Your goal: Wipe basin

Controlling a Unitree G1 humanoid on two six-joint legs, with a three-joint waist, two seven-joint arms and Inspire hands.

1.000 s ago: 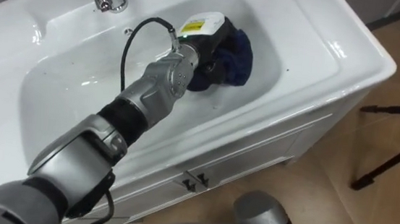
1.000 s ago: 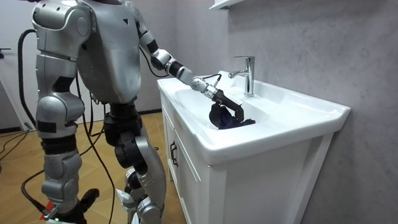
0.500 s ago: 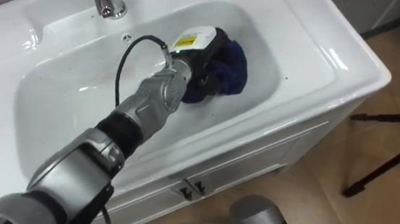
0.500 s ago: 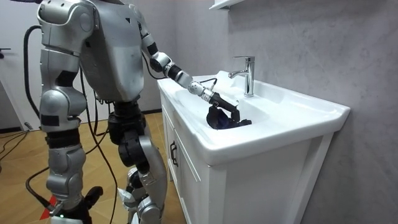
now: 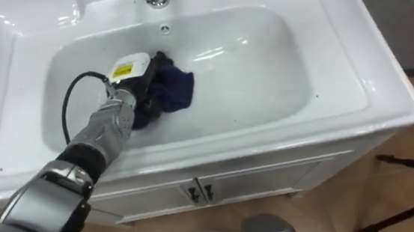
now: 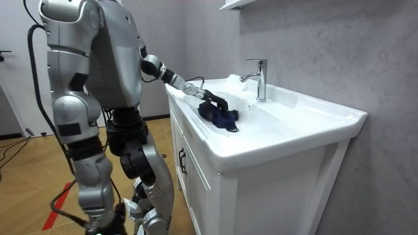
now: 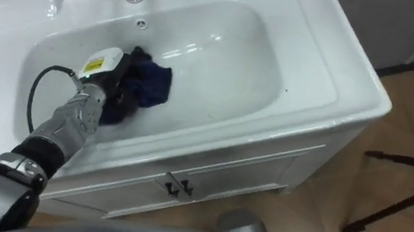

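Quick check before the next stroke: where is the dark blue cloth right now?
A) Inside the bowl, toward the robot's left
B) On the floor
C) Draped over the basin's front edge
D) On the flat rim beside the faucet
A: the dark blue cloth lies inside the bowl of the basin, toward the robot's left, partly under the left hand.

My left hand (image 5: 134, 78): black fingers, white back plate, yellow-green label. Black cable loops from wrist at 8 o'clock. Silver forearm, black elbow band; silver torso.
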